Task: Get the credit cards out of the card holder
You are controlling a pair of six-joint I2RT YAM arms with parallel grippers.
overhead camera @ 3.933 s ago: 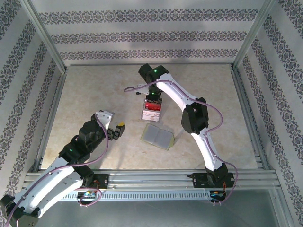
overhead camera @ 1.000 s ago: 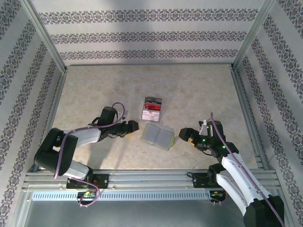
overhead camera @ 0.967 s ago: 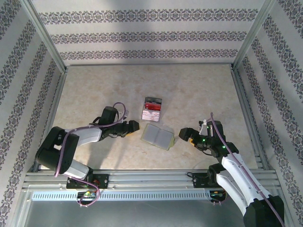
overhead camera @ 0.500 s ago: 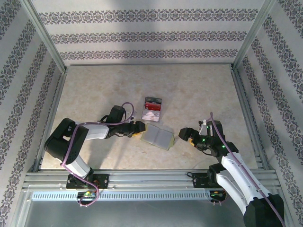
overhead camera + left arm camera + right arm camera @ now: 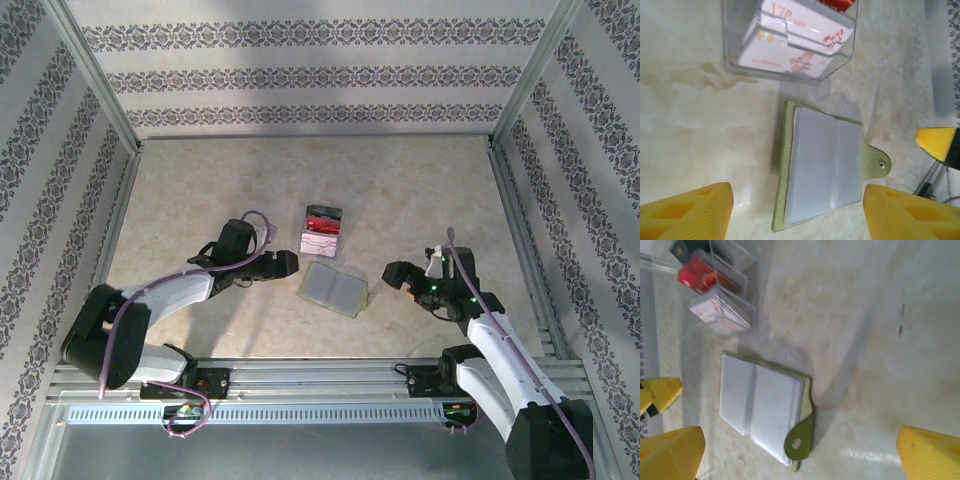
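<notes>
— Where is the card holder [image 5: 334, 289] lying?
— Opened flat, with the clear box [image 5: 322, 231] sitting just behind it.
— And the grippers?
— The left gripper [image 5: 285, 264] is hovering left of it and the right gripper [image 5: 393, 275] right of it, both gaping wide and holding nothing.

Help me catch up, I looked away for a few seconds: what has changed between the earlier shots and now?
The right gripper has drawn back from over the clear box to the right side of the card holder. The left gripper reached in to the holder's left edge, then eased back slightly. Both are open and nothing was taken hold of. The holder, lying open, and the box have stayed put.
</notes>
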